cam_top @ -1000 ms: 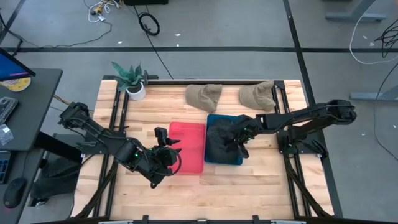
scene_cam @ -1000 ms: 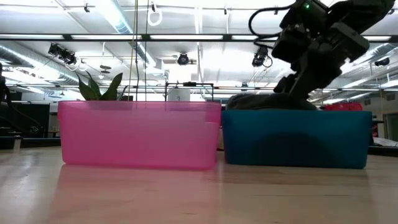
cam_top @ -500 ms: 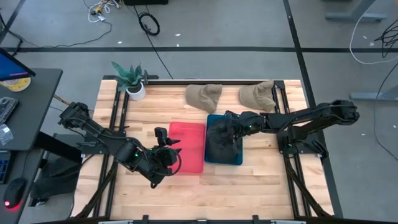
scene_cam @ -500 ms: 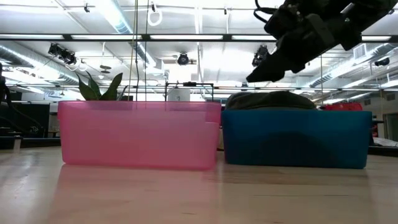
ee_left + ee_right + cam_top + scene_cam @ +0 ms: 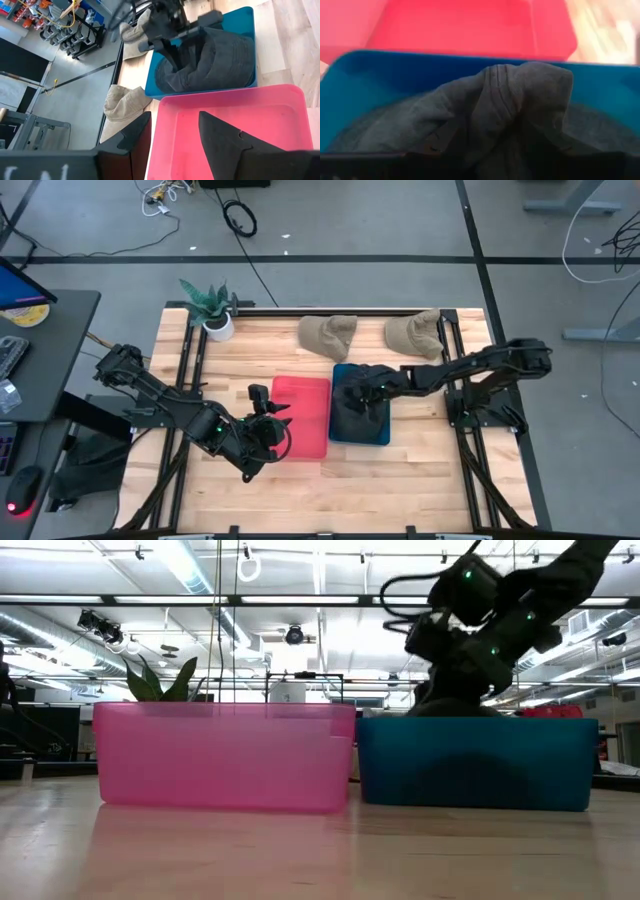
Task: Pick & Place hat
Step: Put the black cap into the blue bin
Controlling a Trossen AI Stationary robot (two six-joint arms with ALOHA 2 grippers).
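Note:
A dark grey hat (image 5: 350, 415) lies crumpled in the blue bin (image 5: 361, 441), also seen in the right wrist view (image 5: 520, 100) and the left wrist view (image 5: 220, 60). My right gripper (image 5: 366, 390) is down over the hat's far part, fingers apart (image 5: 182, 55); in the low view it sits at the bin's rim height (image 5: 445, 690). My left gripper (image 5: 175, 145) is open and waits over the middle of the pink bin's left edge. Two tan hats (image 5: 327, 333) (image 5: 413, 332) lie on the table's far side. My right gripper comes at the dark hat from above, slanting in from the table's right. Its open fingertips (image 5: 169, 59) reach the hat's top folds (image 5: 187, 70) in the far part of the bin. The hat lies in the blue bin; whether any fold is between the fingers cannot be told.
The pink bin (image 5: 220, 755) stands right beside the blue bin (image 5: 470, 765), left of it. A potted plant (image 5: 210, 305) stands at the far-left corner. Bare wood lies along the near edge and on the table's right side.
My right gripper rose over the blue bin, shifted a little toward the far-left, then came back down onto the dark hat. The hat stayed in the bin. The left arm kept still.

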